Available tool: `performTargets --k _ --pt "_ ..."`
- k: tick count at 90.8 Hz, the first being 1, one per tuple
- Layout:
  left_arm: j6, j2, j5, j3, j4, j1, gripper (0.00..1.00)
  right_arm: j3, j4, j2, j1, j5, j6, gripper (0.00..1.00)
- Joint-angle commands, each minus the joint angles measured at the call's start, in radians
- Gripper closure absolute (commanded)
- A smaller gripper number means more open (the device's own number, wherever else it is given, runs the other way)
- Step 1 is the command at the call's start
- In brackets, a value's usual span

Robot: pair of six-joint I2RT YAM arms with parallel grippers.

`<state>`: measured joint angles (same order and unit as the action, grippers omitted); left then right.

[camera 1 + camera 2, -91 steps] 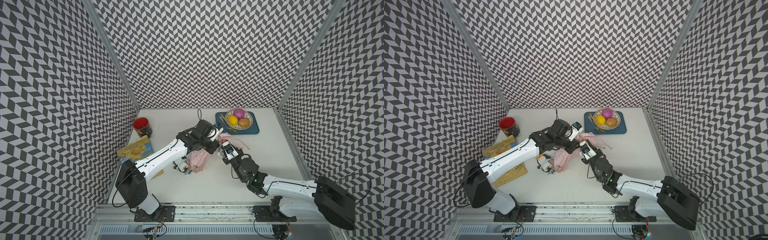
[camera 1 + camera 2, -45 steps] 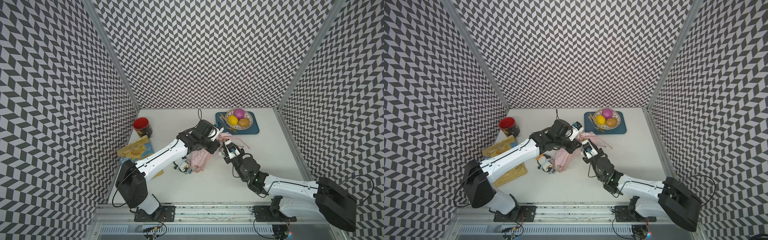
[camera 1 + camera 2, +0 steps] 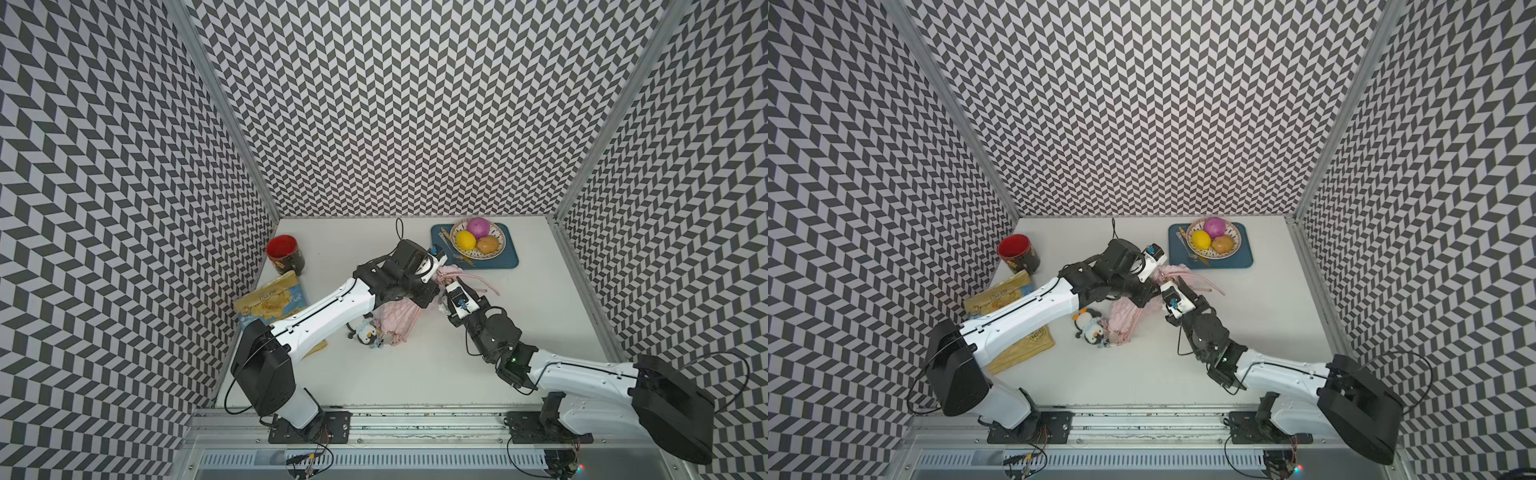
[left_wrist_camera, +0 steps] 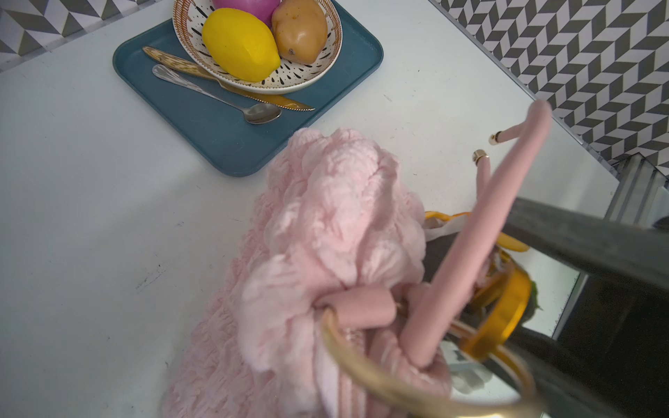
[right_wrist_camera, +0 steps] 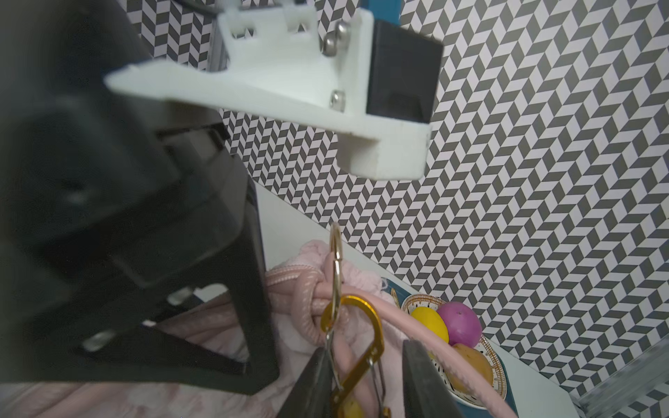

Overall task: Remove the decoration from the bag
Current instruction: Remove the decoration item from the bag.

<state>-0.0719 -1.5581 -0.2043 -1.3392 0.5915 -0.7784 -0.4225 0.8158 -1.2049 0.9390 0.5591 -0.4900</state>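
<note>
- The table (image 3: pixel 415 382) carries the bag (image 3: pixel 395 320) at its middle. One end is draped on the surface and the gathered top is raised beneath the left gripper (image 3: pixel 435 279).
- The left gripper looks clenched on the bag's top, though its fingertips are hidden. If the soft cloth slips out, the whole bag would probably follow any pull. Gripper and bag sit as they did a second ago.
- The right gripper (image 5: pixel 365 380) stands released, with a jaw on either side of the gold clip (image 5: pixel 378 333). One finger touches the clip and the other is apart from it. Over the last second its jaws have widened and its wrist has turned slightly.
- A plush penguin (image 3: pixel 366 332) lies against the bag's near end, unmoved.
- The strap (image 4: pixel 506 202) crosses close by and could snag.
- The clip is hooked on the ring (image 5: pixel 336 260). Its smooth metal may skid from the fingers, or its gate may stay shut and keep it hooked.
</note>
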Motion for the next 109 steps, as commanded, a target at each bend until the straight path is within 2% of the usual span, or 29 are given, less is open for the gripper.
performTargets --k 1,26,109 --pt "0.011 -0.006 -0.01 -0.018 0.025 -0.005 1.0 -0.021 0.068 0.03 -0.009 -0.03 -0.064 0.65" --pt "0.013 -0.003 -0.014 -0.02 0.027 -0.005 1.0 -0.046 0.013 0.025 -0.012 -0.048 -0.103 0.69" --pt "0.016 0.002 -0.006 -0.021 0.027 -0.005 1.0 -0.038 -0.053 0.05 -0.05 -0.072 -0.032 0.82"
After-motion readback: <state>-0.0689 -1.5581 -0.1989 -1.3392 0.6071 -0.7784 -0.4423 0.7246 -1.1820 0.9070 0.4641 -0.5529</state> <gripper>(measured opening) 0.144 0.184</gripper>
